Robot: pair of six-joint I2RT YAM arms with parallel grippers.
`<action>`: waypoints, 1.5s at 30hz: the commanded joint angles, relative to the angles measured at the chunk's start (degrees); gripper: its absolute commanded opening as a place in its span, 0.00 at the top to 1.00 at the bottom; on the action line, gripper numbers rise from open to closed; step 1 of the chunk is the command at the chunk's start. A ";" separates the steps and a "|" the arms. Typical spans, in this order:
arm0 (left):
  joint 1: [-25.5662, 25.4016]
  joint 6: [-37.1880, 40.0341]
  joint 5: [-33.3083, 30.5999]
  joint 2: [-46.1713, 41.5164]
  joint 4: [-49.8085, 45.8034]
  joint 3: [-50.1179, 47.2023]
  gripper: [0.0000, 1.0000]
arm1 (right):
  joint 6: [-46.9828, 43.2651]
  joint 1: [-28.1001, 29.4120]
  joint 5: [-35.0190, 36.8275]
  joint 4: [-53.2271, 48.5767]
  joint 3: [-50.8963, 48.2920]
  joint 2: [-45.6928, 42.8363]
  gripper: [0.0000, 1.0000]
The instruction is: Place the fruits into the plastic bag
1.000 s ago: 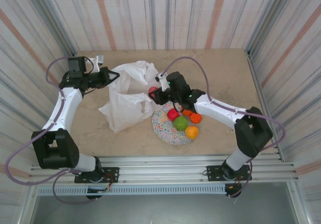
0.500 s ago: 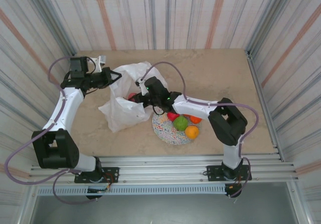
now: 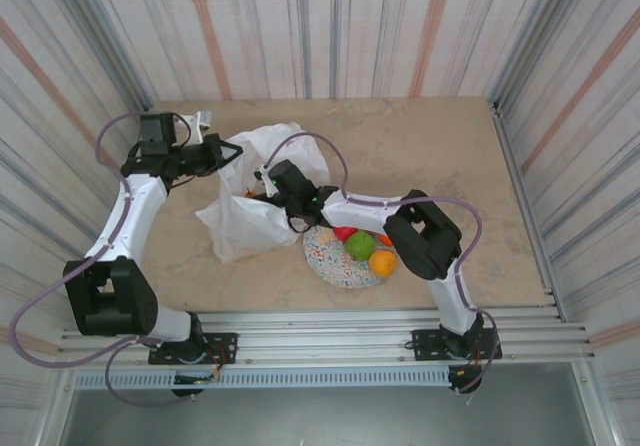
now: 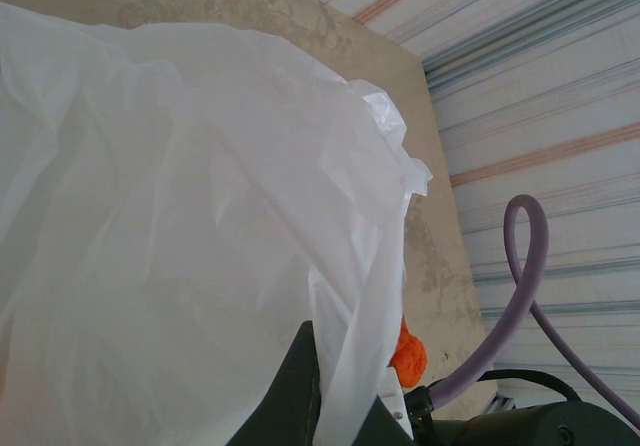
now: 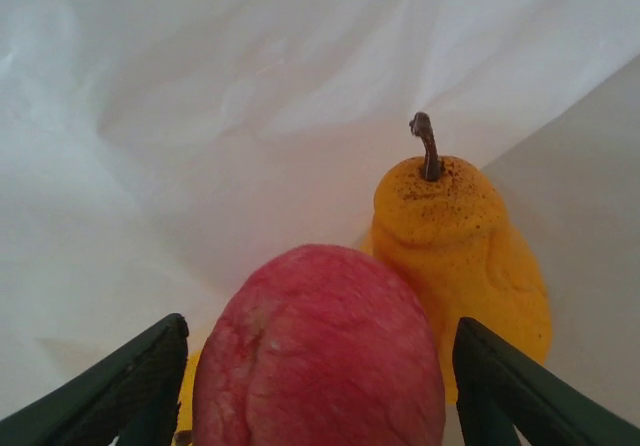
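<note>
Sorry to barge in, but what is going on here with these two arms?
The left gripper appears to hold the plastic bag up by its edge, so its mouth is open. The right gripper reaches into the bag with a red fruit between its fingers, beside a yellow pear already inside. A green fruit and an orange fruit are among those left on the plate.

Before me the plate [image 3: 328,260] sits near the table's [image 3: 460,156] near edge, about midway; striped walls [image 3: 300,26] surround the table.
</note>
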 commanded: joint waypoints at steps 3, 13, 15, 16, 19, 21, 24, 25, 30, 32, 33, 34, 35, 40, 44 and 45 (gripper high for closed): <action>-0.38 -0.07 1.24 -1.23 0.49 1.37 1.00 | 0.15 -1.32 -2.17 -1.30 -0.18 -3.10 0.15; -0.40 -0.11 1.06 -1.06 0.49 1.23 1.00 | -2.10 -3.09 -2.90 -2.68 -5.85 -11.40 0.07; -0.41 -0.06 1.07 -1.03 0.46 1.24 1.00 | -2.30 -3.31 -2.60 -2.95 -7.18 -13.08 0.07; -0.38 -0.12 1.06 -1.07 0.49 1.23 1.00 | -2.46 -3.47 -2.43 -3.05 -7.96 -13.98 0.07; -0.43 -0.09 0.98 -0.91 0.49 1.15 1.00 | -3.48 -3.74 -1.60 -4.20 -9.91 -16.95 0.07; -0.45 -0.06 0.98 -0.81 0.49 1.15 1.00 | -4.27 -3.84 -0.76 -4.93 -11.32 -19.17 0.08; -0.38 -0.14 1.14 -0.64 0.51 1.15 1.00 | -4.35 -4.44 1.71 -6.08 -13.56 -22.97 0.08; -0.38 -0.14 1.12 -0.64 0.49 1.14 1.00 | -4.29 -4.75 3.07 -6.62 -14.28 -24.24 0.08; -0.38 -0.14 1.04 -0.51 0.42 1.10 1.00 | -1.80 -5.76 13.32 -11.22 -16.38 -29.35 0.09; -0.38 -0.12 1.13 -0.55 0.38 1.15 1.00 | -0.25 -6.16 18.61 -14.64 -15.96 -29.74 0.09; -0.38 -0.14 1.06 -0.55 0.39 1.15 1.00 | -0.27 -6.36 19.98 -15.34 -16.00 -29.84 0.10; -0.44 -0.11 1.07 -0.54 0.40 1.14 1.00 | -0.21 -6.58 21.00 -15.62 -16.49 -30.25 0.10; -0.44 -0.06 1.06 -0.55 0.40 1.15 1.00 | -0.19 -6.86 21.34 -15.26 -17.19 -30.89 0.10; -0.38 -0.07 1.08 -0.55 0.31 1.15 1.00 | -2.20 -8.89 20.76 -13.19 -22.50 -37.31 0.09; -0.41 -0.02 0.98 -0.64 0.31 1.15 1.00 | -6.83 -9.25 21.54 -20.76 -23.89 -42.18 0.09; -0.39 0.00 0.97 -0.64 0.31 1.15 1.00 | -7.74 -8.93 22.66 -23.68 -24.21 -43.32 0.09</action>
